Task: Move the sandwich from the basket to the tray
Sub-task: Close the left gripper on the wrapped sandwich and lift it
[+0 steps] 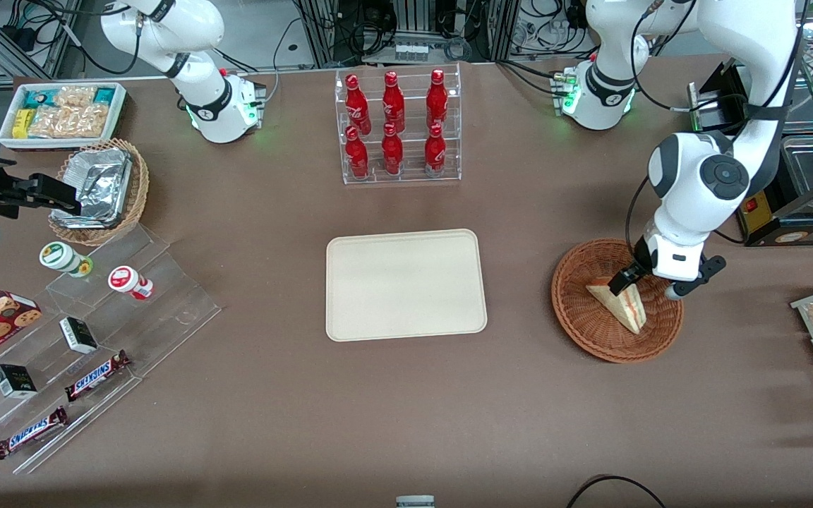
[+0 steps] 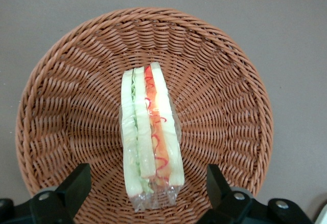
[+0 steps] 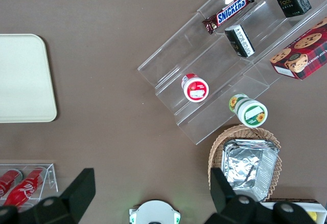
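Currently my gripper [image 1: 634, 280] hangs low over the reddish-brown wicker basket [image 1: 579, 317], toward the working arm's end of the table. My fingers [image 2: 76, 183] are spread wide, one on each side of the sandwich [image 2: 149, 137], neither touching it. That wrapped sandwich lies in the middle of the basket [image 2: 66, 106] with its cut edge up: pale bread, green filling along one layer, red and orange along the other. From the front camera the wedge [image 1: 619, 305] rests on the basket floor, just under my fingertips. The cream-beige tray [image 1: 405, 284] sits flat at the table's centre, well apart from the basket, with nothing on it. A clear rack of red bottles [image 1: 397, 127] stands farther from the front camera than the tray.
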Tool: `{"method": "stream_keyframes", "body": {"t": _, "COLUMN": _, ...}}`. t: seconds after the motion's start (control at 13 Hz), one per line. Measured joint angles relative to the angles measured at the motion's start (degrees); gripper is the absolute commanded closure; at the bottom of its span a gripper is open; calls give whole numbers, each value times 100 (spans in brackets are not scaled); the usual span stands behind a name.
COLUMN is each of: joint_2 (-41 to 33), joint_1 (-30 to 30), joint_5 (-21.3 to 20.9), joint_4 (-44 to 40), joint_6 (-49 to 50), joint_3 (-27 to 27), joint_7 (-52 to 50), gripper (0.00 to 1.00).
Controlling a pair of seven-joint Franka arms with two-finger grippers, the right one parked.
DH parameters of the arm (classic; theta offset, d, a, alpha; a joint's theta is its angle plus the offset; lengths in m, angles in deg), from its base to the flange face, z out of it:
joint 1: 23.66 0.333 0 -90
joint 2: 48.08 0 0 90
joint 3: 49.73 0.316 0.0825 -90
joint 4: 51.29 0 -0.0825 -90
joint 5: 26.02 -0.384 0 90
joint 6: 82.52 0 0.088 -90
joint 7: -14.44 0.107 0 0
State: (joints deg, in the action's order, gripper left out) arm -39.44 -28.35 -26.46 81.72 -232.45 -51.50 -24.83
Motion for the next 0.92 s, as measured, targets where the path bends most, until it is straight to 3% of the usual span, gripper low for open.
{"method": "stream_keyframes", "body": {"t": 0.46, "joint_2": 460, "joint_1": -126, "joint_5": 0, "joint_4": 9, "joint_6": -549, "joint_3": -6, "joint_7": -214, "gripper": 1}}
{"method": "stream_keyframes", "body": {"t": 0.54, "joint_2": 507, "joint_1": -127, "joint_5": 0, "joint_4": 9, "joint_6": -570, "joint_3": -6, "joint_7": -215, "gripper": 6}}
{"method": "stream_keyframes", "body": {"t": 0.62, "joint_2": 537, "joint_1": -127, "joint_5": 0, "joint_4": 9, "joint_6": -572, "joint_3": -6, "joint_7": -215, "gripper": 20}}
{"method": "stream_keyframes", "body": {"t": 0.85, "joint_2": 564, "joint_1": -127, "joint_5": -7, "joint_4": 9, "joint_6": -572, "joint_3": -4, "joint_7": -214, "gripper": 99}}
{"method": "stream_keyframes", "body": {"t": 0.92, "joint_2": 563, "joint_1": -126, "joint_5": -11, "joint_4": 9, "joint_6": -571, "joint_3": 1, "joint_7": -213, "gripper": 100}}
